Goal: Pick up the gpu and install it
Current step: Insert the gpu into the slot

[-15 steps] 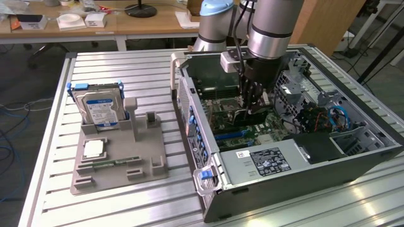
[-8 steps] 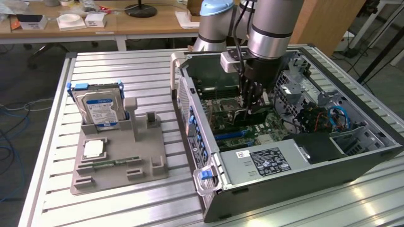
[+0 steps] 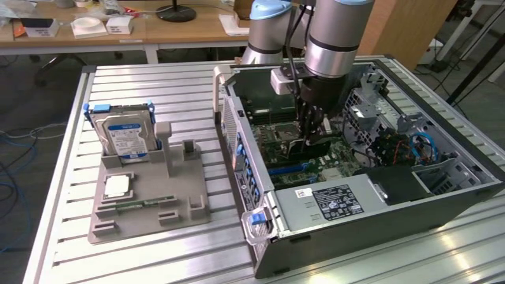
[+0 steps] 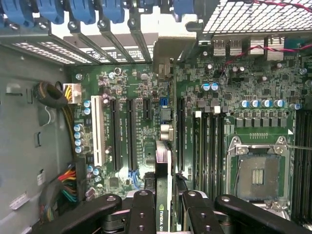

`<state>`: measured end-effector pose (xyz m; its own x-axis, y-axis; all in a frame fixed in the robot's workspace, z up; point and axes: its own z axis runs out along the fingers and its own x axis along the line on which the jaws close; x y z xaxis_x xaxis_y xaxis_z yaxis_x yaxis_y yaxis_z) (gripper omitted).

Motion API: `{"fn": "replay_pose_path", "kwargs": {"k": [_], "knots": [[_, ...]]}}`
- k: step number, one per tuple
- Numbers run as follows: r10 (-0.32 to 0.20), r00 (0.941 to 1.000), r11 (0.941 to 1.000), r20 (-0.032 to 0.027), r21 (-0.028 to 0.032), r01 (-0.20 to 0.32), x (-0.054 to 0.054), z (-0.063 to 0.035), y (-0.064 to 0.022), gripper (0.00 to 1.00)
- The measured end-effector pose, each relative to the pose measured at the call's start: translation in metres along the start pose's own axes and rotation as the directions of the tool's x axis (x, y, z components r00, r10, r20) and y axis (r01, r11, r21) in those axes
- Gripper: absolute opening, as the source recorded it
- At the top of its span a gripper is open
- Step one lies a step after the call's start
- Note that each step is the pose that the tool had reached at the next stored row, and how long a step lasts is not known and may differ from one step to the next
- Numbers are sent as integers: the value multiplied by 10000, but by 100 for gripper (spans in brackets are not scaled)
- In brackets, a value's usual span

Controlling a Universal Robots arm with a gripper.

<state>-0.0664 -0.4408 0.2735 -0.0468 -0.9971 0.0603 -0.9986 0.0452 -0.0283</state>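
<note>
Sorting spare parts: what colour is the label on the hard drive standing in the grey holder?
Blue and white, on the hard drive; clearest in the exterior view.

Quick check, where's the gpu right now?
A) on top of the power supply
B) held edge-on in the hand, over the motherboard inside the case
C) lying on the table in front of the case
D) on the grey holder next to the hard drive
B: the wrist view shows the gpu edge-on between the hand's fingers over the motherboard, and the exterior view has the arm reaching into the open case.
</note>
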Motion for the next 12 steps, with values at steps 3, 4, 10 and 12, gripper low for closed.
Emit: {"fn": "replay_pose_path", "kwargs": {"k": [3, 4, 10, 12], "knots": [[0, 10000, 10000, -2, 0, 0, 1, 9, 25, 26], [0, 10000, 10000, -1, 0, 0, 1, 11, 31, 26], [0, 10000, 10000, -16, 1, 0, 7, 13, 42, 26], [-1, 10000, 10000, -19, 1, 1, 7, 13, 42, 26]]}}
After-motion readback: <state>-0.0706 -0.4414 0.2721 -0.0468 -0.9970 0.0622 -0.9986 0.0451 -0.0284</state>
